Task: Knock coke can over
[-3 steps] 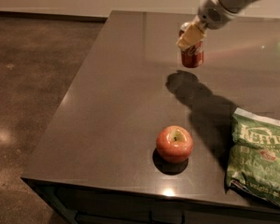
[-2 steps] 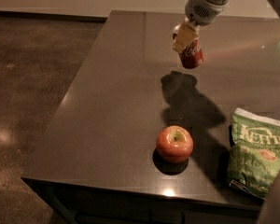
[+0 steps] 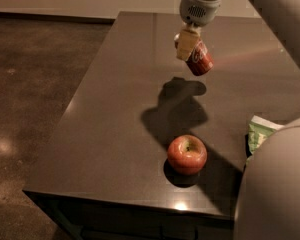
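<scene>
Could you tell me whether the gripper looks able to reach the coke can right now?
Likely yes: the gripper is right against the tilted coke can, with nothing between them; the apple lies well clear.

One can (image 3: 201,59), apple (image 3: 187,154), bag (image 3: 257,134), hand (image 3: 187,51).

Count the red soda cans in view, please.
1. The red cylindrical aluminium coke can is tilted over the far part of the dark table, with the gripper right beside it. The robot's grey body in the near right corner may hide more.
</scene>
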`<state>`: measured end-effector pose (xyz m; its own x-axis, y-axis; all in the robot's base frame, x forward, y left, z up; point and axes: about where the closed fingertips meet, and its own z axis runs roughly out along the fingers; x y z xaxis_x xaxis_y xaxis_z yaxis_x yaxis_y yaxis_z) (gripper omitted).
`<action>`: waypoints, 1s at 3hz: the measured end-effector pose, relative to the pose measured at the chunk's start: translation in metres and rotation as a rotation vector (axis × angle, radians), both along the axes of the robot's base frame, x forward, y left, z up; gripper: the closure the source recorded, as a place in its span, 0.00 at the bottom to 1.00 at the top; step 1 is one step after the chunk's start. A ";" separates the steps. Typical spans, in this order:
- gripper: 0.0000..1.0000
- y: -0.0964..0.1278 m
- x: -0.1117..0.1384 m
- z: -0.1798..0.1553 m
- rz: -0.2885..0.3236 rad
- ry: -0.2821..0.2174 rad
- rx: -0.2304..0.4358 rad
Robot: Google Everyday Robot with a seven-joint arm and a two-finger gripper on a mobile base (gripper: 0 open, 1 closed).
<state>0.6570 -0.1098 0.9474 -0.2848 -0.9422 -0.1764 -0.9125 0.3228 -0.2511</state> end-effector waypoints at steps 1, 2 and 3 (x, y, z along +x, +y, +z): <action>0.59 0.009 -0.002 -0.009 0.057 0.040 -0.032; 0.37 0.013 -0.003 -0.022 0.108 0.079 -0.042; 0.13 0.017 -0.003 -0.035 0.155 0.114 -0.043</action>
